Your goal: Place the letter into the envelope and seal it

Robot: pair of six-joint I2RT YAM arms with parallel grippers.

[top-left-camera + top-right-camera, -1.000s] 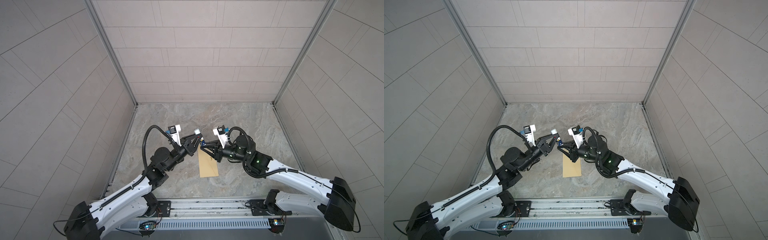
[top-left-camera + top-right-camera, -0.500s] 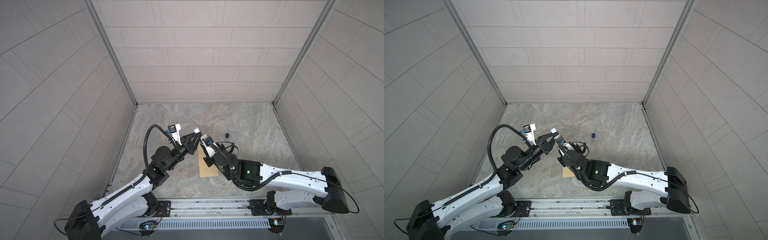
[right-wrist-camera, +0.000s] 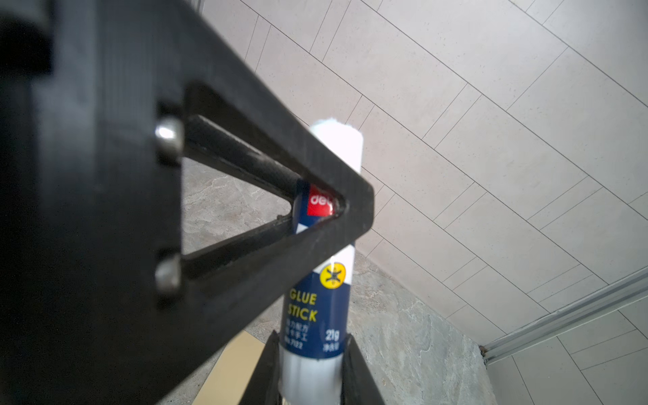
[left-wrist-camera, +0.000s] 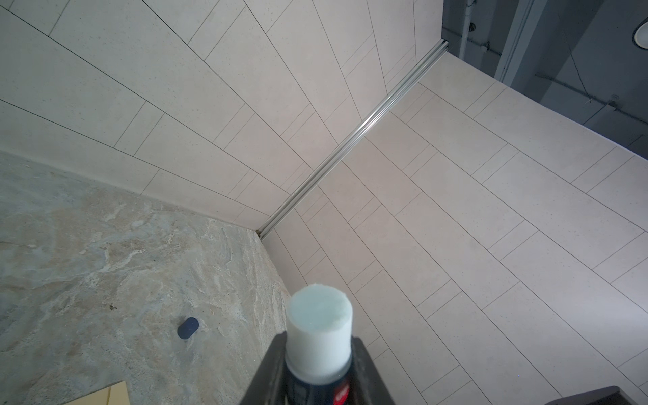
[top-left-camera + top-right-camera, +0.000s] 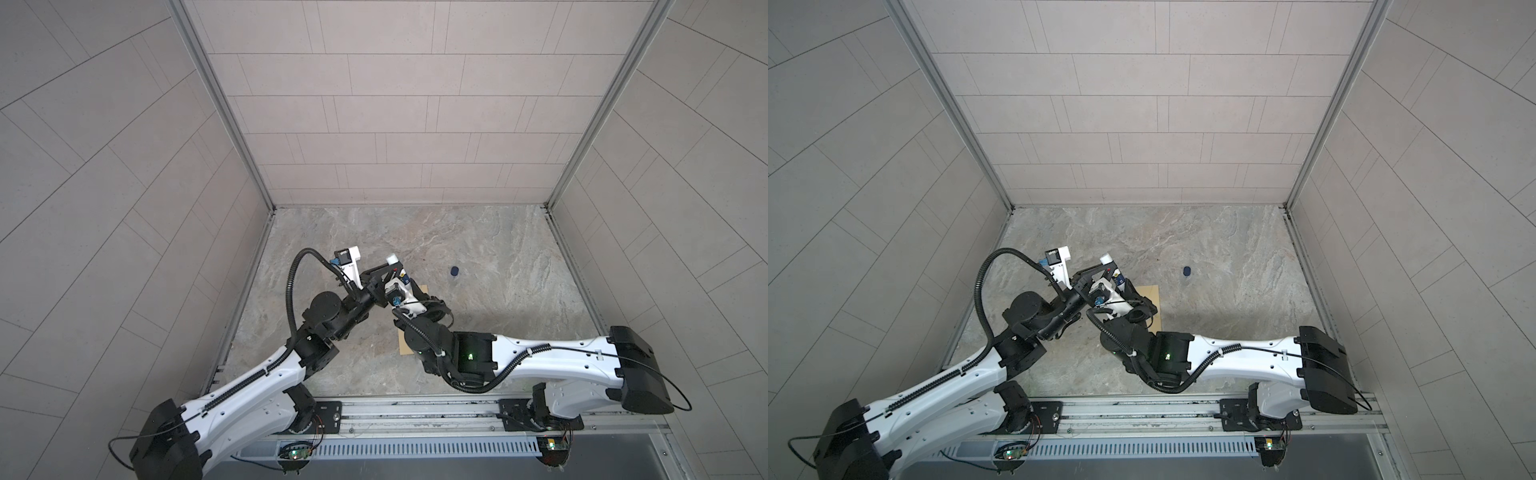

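Glue stick (image 3: pixel 315 305), white tip bared and its dark cap (image 5: pixel 454 271) lying apart on the stone table (image 5: pixel 498 249), is gripped twice: our left gripper (image 4: pixel 318 350) is closed tight on the upper barrel, our right gripper (image 3: pixel 310 357) on the base. The envelope (image 5: pixel 1148 293) lies flat on the table beneath both wrists; the letter we cannot see, so we cannot tell whether it sits inside. We judge the envelope light, thin and apt to slide or buckle, so we would pin its body and lift the flap by its free edge
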